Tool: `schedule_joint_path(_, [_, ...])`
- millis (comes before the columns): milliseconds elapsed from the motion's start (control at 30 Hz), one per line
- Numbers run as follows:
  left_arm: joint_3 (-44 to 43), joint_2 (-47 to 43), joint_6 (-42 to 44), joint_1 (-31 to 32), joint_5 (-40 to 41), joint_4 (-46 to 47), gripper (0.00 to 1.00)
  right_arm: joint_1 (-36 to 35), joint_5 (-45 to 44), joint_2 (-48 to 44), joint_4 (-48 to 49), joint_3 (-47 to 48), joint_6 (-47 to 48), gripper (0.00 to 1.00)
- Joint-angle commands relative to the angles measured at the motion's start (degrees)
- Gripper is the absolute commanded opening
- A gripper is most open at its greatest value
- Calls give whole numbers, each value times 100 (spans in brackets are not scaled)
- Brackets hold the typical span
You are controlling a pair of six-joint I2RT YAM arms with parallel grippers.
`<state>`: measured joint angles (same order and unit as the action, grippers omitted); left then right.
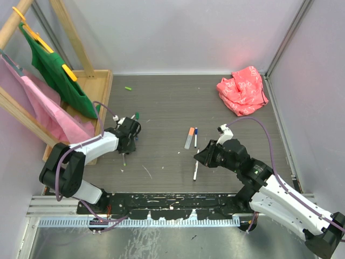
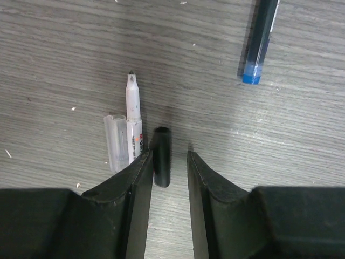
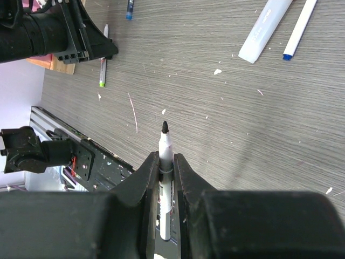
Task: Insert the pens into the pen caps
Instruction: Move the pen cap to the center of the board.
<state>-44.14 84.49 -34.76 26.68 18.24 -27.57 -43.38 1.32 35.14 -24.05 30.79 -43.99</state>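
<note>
Two light, stiff, slick-looking pieces: we are pinching the black-tipped pen (image 3: pixel 165 137) mid-barrel in the closed right gripper (image 3: pixel 166 158) near the table's (image 1: pixel 161 108) middle. The left gripper's (image 2: pixel 170 156) jaws are standing apart around the black cap (image 2: pixel 161 162) toward the left edge. We are judging its sides the best hold.

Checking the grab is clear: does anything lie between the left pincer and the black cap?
Nothing visible does. The black cap lies on the table between the left pincer's open fingers, close to one; the uncapped white pen lies outside them.
</note>
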Motion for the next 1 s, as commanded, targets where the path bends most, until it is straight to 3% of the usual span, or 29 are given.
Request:
schedule_joint_path(0, [-180, 93, 122, -39, 62, 255, 32, -10, -1, -33, 191, -4, -83, 0])
schedule_joint_path(467, [-239, 193, 180, -48, -80, 253, 12, -12, 8, -67, 196, -19, -87, 0])
schedule_joint_path(667, [-211, -181, 240, 13, -757, 384, 6, -12, -50, -82, 174, 24, -49, 0])
schedule_joint_path(967, [-242, -893, -90, 1024, -1152, 499, 5, -11, -149, -50, 147, 94, -13, 0])
